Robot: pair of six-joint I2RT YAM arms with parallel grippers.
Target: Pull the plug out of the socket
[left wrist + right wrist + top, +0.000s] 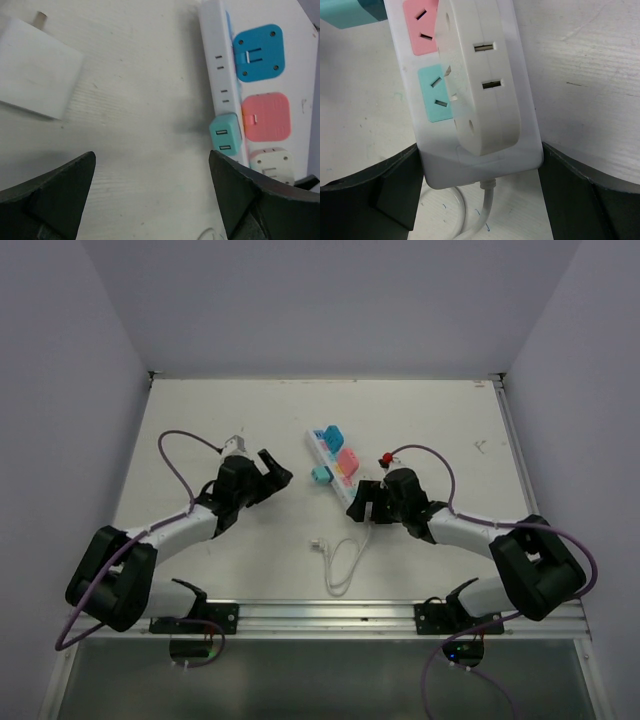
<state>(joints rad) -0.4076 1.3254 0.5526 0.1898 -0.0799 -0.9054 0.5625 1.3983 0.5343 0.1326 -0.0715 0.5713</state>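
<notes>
Two grippers, both with fingers spread. We see the right gripper (480,150) straddling the near, cord end of the socket (440,170), where a white plug adapter (485,85) sits; the strip lies mid-table. Our left gripper (152,154) hovers over bare table (150,75), left of a teal USB plug (226,137), holding nothing.

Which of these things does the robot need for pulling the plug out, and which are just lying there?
For the job: white power strip; the blue plug, pink plug, teal USB adapter and white adapter plugged into it (which one comes out, I cannot tell); left gripper; right gripper.

Just lying about: loose white charger block near the left gripper.
</notes>
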